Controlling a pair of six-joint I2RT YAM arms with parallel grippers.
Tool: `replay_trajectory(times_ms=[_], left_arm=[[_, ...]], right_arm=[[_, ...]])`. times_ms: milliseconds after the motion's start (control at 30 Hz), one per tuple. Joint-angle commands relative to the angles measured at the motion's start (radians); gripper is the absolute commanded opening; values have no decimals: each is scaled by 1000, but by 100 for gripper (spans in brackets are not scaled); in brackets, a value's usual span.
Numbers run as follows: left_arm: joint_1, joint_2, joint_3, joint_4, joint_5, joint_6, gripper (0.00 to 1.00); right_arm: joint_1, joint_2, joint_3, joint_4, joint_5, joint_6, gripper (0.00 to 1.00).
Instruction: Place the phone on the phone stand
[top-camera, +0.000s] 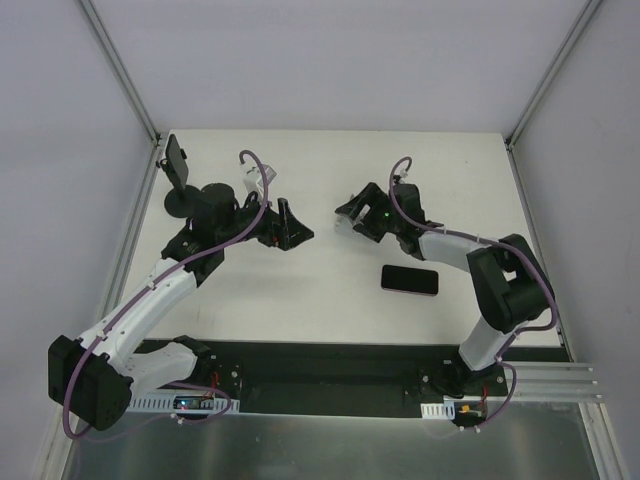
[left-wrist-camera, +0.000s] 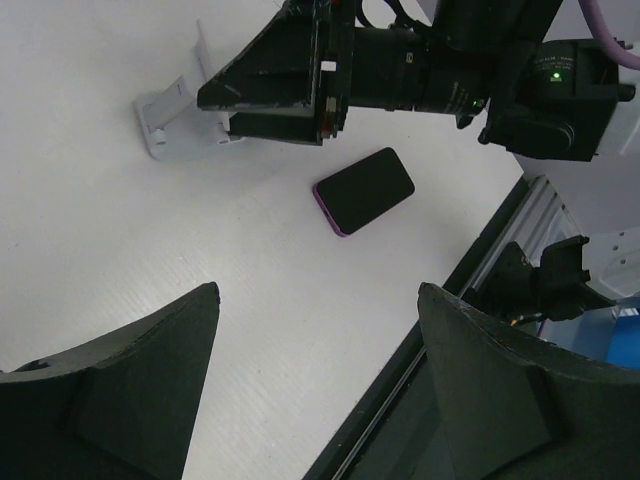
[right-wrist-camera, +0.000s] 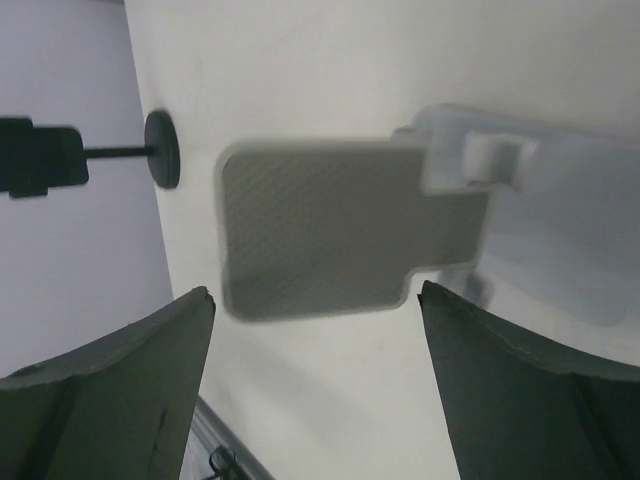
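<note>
The phone (left-wrist-camera: 364, 189), centre of the left wrist view, has a glossy black face and a purple rim. The phone stand (right-wrist-camera: 320, 235) is pale plastic, a matt plate with fine woven-looking texture joined to a smoother white piece. The white surface (left-wrist-camera: 130, 260) is matt and faintly ribbed. The left gripper (left-wrist-camera: 318, 295) has jaws of matt black plastic. The rail (top-camera: 560, 378) at lower right is dull metal.

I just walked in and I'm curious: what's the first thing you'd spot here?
The left gripper and right gripper, both open, face each other over the white table. A dark phone lies flat on it, and the white phone stand sits right in front of the right gripper.
</note>
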Motion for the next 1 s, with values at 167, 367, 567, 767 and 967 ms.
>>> replay_trajectory(times_ms=[167,367,567,767,967], left_arm=[[10,16,43,4,27,25,79],[10,52,55,5,78,11,80],[10,92,63,4,133,1,99],[10,102,66,5,146,4,99],[10,102,72,-1,138,13,99]], right_arm=[[20,-222,-1,-55,5,-169,100],[-103,-186,64,-68,-132,-277,97],[-157,34,230,-51,-288,-302,97],[-154,185,249,136,-346,-174,97],[-109,193,188,234,-331,-79,97]])
